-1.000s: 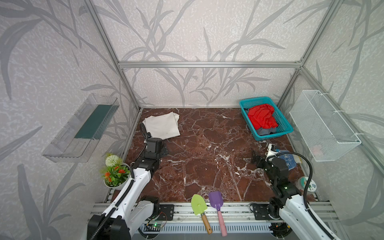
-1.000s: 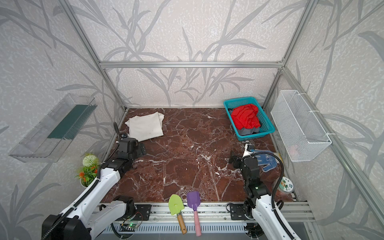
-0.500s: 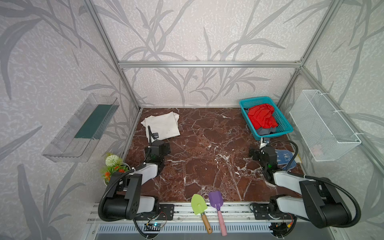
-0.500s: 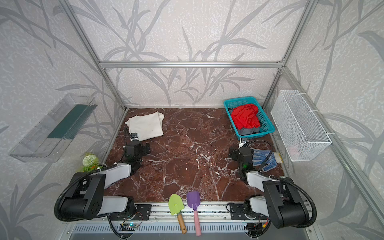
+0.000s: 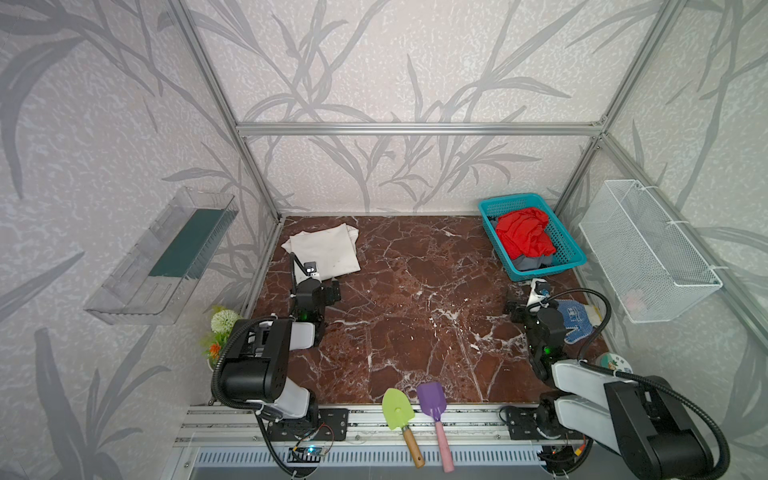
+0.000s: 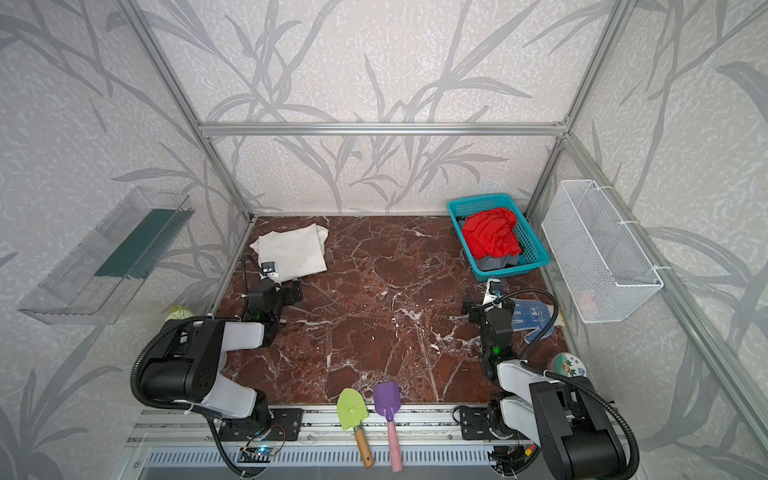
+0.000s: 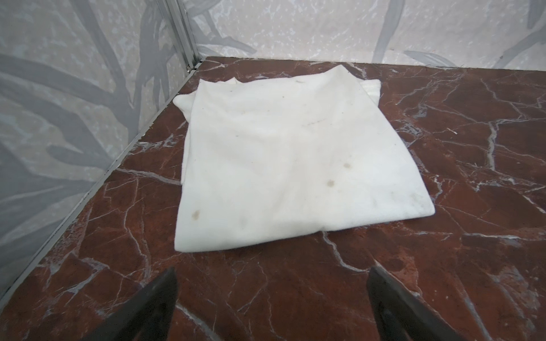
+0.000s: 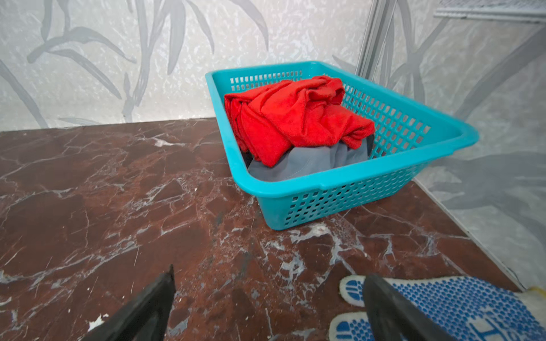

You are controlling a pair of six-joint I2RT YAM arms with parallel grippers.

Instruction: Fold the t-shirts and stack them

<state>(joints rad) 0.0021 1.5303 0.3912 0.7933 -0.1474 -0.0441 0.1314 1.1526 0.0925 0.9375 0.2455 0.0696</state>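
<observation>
**Jaws wide on both arms, nothing held**

Left gripper (image 7: 271, 274) gaped empty, low over the marble table (image 5: 415, 316), just short of the folded cream-white t-shirt (image 7: 295, 165) in the far left corner. Right gripper (image 8: 267, 277) likewise spread, holding nothing, by the glove (image 8: 449, 304). Red t-shirt (image 8: 295, 124) lay crumpled atop grey t-shirt (image 8: 310, 165) in teal basket (image 8: 354, 184), far right.

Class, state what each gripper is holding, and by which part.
Nothing is held: the left gripper and the right gripper both stand open and empty.
</observation>
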